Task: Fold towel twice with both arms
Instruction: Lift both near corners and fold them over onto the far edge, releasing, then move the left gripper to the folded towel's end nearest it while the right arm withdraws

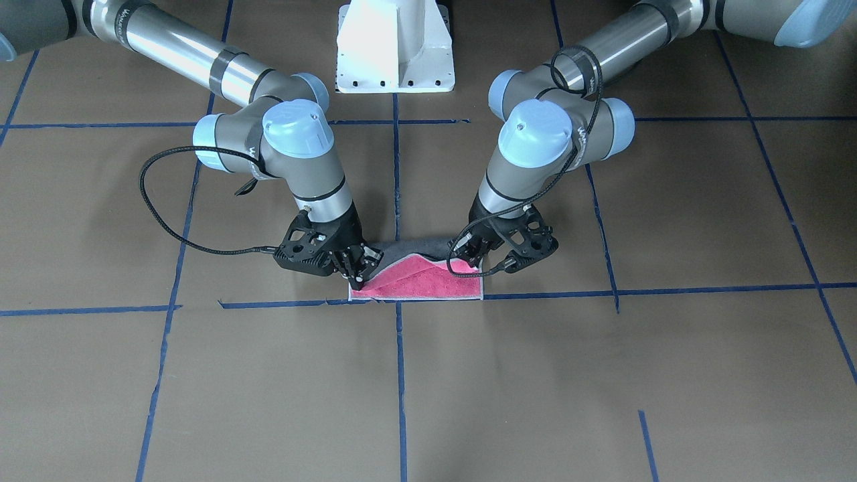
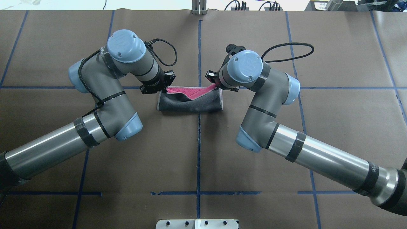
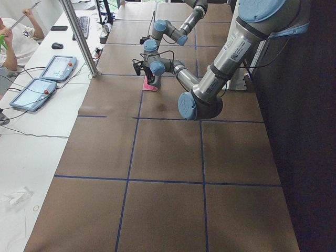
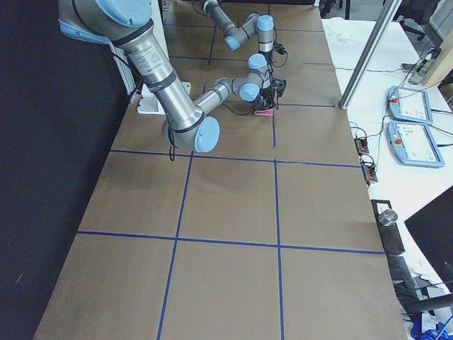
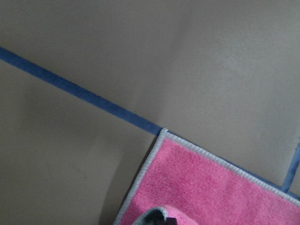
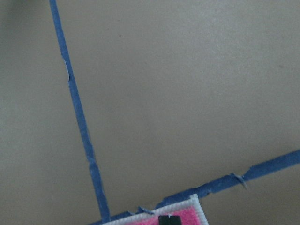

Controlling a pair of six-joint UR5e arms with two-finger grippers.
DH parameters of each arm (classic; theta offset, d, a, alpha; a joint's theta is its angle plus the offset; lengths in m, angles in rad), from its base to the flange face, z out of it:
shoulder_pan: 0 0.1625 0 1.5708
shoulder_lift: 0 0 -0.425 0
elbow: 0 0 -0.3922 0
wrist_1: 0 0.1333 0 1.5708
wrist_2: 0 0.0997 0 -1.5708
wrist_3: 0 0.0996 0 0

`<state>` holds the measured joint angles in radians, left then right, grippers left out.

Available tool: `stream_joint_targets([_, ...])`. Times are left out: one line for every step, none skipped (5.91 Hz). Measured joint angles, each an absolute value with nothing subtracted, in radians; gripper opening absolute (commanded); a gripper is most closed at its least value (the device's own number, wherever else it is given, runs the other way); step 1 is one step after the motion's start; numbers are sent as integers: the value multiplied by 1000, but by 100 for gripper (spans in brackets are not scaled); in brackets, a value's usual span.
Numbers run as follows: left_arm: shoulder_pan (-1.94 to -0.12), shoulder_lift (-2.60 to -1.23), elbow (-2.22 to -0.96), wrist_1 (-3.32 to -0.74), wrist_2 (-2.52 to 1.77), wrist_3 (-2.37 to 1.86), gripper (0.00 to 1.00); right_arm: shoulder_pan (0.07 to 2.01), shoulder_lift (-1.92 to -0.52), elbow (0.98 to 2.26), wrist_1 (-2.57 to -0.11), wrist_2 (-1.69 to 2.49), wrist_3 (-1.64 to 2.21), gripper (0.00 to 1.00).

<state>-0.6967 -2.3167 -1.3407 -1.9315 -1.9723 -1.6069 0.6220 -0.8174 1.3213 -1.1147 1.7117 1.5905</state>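
The towel [image 2: 190, 103] lies in the middle of the worktop [image 2: 143, 165], half folded over. It looks soft, light and floppy, so its corners are the best places to hold. The left gripper [image 2: 164, 89] and the right gripper [image 2: 213, 84] each pinch one corner.

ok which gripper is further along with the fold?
The right gripper: its pinched towel corner sits nearly over the operator-side edge, while the left gripper leaves more pink exposed ahead.

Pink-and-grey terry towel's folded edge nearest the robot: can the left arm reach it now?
Probably yes: the terry towel lies uncovered there, but the left gripper holds its lifted corner and must release first.
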Motion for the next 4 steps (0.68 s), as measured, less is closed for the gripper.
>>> stream_joint_targets([-719,-2330,-1260,-1981,-1972,-1605,100,645,-812,1302,-1114,1725,1591,100])
stream_joint_targets([-740,-2334,-1213,-2003,-1971,-1594,100,662,-813,1290,-1115,1743,1577,100])
stream_joint_targets([-752,-2335,-1199,-2011,-1972,-1581,100,667,-815,1286,-1116,1750,1546,100])
stream_joint_targets([-761,-2338,-1202,-2019,-1975,-1576,100,670,-816,1286,-1115,1752,1521,100])
